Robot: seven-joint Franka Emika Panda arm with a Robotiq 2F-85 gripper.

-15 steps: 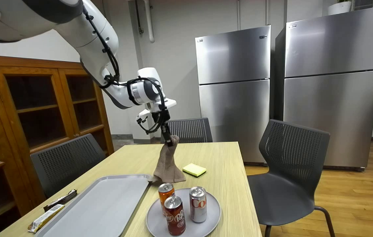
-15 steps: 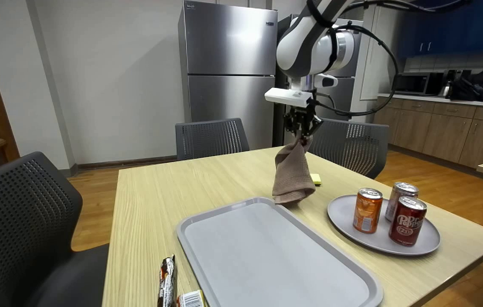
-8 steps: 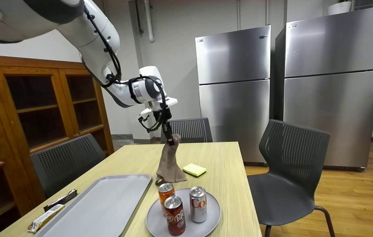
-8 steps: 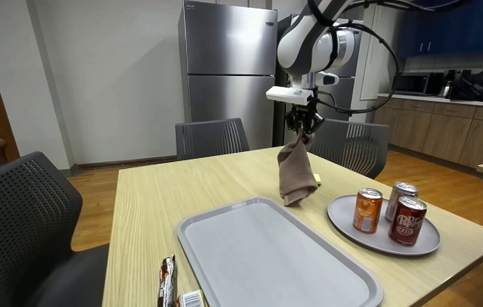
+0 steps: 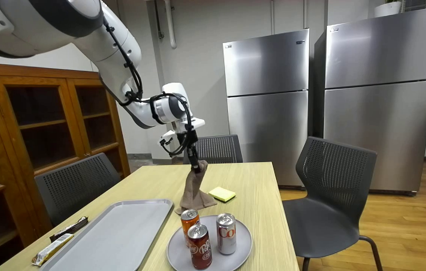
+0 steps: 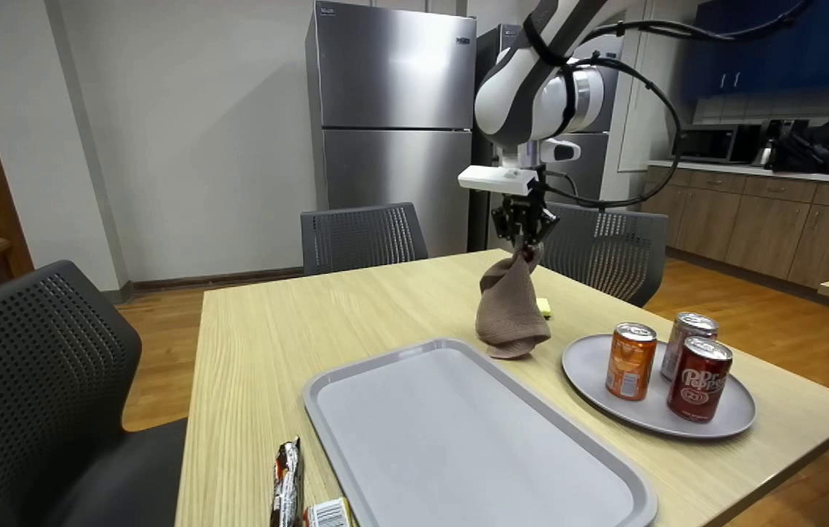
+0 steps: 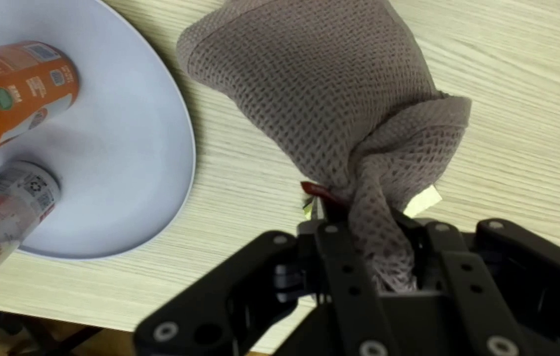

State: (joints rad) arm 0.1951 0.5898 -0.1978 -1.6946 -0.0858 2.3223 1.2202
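Observation:
My gripper (image 7: pixel 366 212) is shut on a brown waffle-weave cloth (image 7: pixel 319 74), pinching its gathered upper end. The cloth (image 5: pixel 193 192) hangs from the gripper (image 5: pixel 197 168), and its lower edge spreads at the tabletop. In an exterior view the cloth (image 6: pixel 510 311) hangs below the gripper (image 6: pixel 524 245), between the grey tray (image 6: pixel 458 439) and the grey plate (image 6: pixel 583 377). A yellow sponge (image 5: pixel 222 194) lies just beside the cloth. It is mostly hidden by cloth and gripper in the wrist view (image 7: pixel 423 201).
The plate holds an orange can (image 6: pixel 630 362), a dark red can (image 6: pixel 699 380) and a silver can (image 5: pixel 226 235). Two wrapped bars, one dark (image 5: pixel 69 228) and one yellow (image 5: pixel 53 249), lie beside the tray. Chairs (image 5: pixel 329 188) stand around the table (image 5: pixel 262 210).
My gripper has moved slightly away from the tray, toward the sponge side, and then lowered. The cloth's lower edge, earlier over the tray's corner, is now off it and spreads at the table.

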